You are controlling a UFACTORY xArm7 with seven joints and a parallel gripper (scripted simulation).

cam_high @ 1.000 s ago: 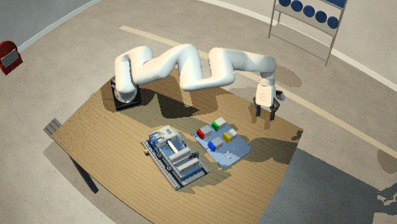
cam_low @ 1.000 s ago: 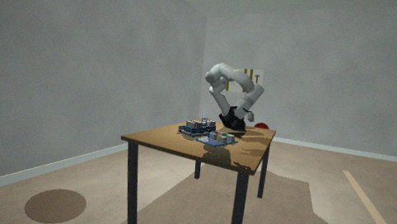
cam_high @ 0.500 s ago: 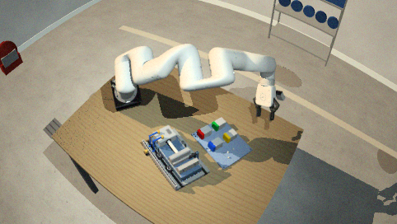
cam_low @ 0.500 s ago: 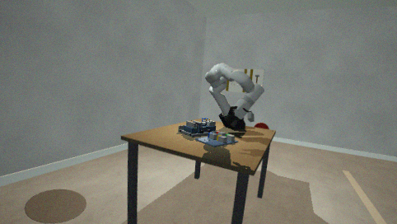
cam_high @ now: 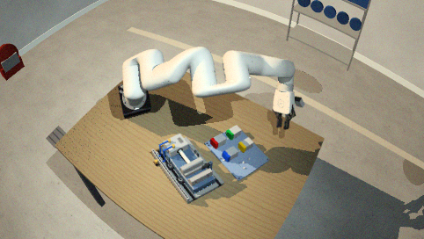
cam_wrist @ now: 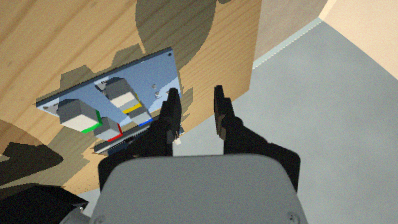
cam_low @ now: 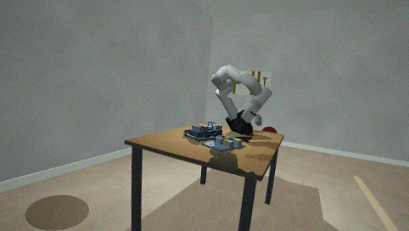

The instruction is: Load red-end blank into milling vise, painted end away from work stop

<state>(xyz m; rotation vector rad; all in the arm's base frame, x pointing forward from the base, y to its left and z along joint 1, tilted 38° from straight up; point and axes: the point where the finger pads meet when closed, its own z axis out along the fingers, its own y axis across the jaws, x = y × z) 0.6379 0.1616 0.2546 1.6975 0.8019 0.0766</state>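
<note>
White arm (cam_high: 207,72) reaches from its base (cam_high: 125,112) at the table's back edge over to the far side of the wooden table (cam_high: 110,145); gripper (cam_high: 285,123) hangs in the air near the table edge, off to the side of the infeed plate (cam_high: 252,164) and apart from it; fingers partly closed with a visible gap and nothing between them, so the hand is empty, half clenched.

Four blanks lie on the plate, grey bodies with one painted end each; red blank (cam_high: 218,141) at the plate's corner nearest the vise (cam_high: 189,164), touching nothing else; green blank (cam_high: 233,131) behind it; blue blank (cam_high: 230,153) and yellow blank (cam_high: 245,143) in the next row; all four flat, inside the plate's edges, apart from one another.

Vise sits just beside the plate on its own long raised plate; slot between its blocks holds no blank.

Wrist view: gripper points down past the table edge toward grey floor; plate seen to the left of the fingers with the blue blank (cam_wrist: 107,131) partly hidden low behind one finger, green (cam_wrist: 80,115) and yellow (cam_wrist: 121,95) ends showing.

Exterior view: arm (cam_low: 242,93) folded above the table's far side; gripper too small to read there.
</note>
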